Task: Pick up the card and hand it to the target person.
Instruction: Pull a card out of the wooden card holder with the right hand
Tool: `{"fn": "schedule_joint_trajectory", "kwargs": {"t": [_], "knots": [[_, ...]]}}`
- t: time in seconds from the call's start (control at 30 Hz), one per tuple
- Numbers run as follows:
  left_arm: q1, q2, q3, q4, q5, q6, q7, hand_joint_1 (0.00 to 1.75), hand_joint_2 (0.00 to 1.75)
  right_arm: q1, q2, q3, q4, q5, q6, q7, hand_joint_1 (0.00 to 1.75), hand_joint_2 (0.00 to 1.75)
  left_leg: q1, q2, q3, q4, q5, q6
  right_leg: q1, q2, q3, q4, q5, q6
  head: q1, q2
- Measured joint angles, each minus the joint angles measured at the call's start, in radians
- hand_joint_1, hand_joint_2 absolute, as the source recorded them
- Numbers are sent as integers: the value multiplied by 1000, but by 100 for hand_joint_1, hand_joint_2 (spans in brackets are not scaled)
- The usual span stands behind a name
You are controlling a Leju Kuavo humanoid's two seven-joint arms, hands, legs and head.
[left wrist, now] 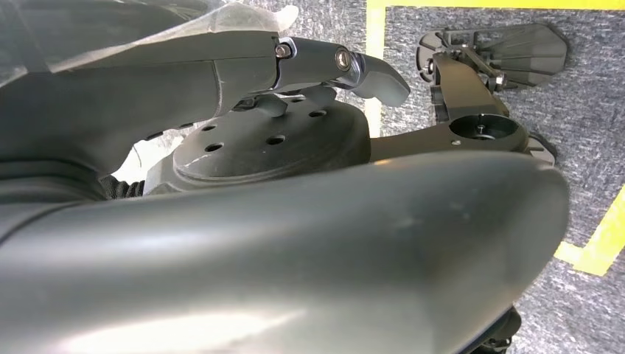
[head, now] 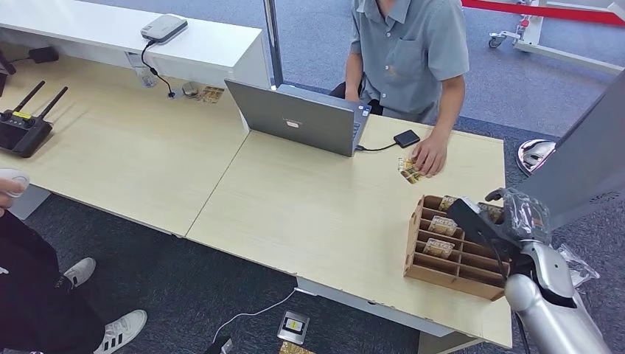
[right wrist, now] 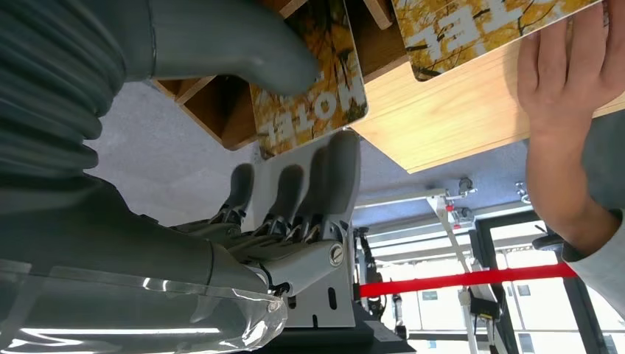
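Right hand (head: 508, 214) reaching into a wooden card box (head: 449, 251) at the desk (head: 309, 206) edge.

Head view: hand over the box's far compartments; three cards visible in slots; a person's hand (head: 430, 156) on more cards (head: 407, 171) beyond. Left wrist view: left hand (left wrist: 317, 66) hanging above carpet, fingers loosely curled, holding nothing. Right wrist view: thumb (right wrist: 243, 44) in front of one card (right wrist: 317, 88), fingers still open; second card (right wrist: 479, 29) alongside, near the person's hand.

Right hand (head: 492, 215) sits over the far corner of the card rack (head: 442, 254), on the table (head: 309, 214). Beyond it, a person's hand (head: 430, 156) presses a card (head: 407, 170); laptop (head: 298, 118) farther left.
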Motion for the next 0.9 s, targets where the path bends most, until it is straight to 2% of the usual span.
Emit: {"fn": "schedule_joint_trajectory", "kwargs": {"t": [0.13, 0.9], "knots": [[0, 0, 0, 0, 3, 1, -1, 0, 0, -5, 4, 0, 10, 1, -7, -12, 142, 175, 0, 0, 0, 0, 0, 0, 0, 0, 0, 0, 0, 0, 0, 0], [0, 0, 0, 0, 6, 1, -3, 0, 0, -11, 12, 0, 32, 11, -44, -19, 131, 175, 0, 0, 0, 0, 0, 0, 0, 0, -1, 0, 0, 0, 0, 0]]}}
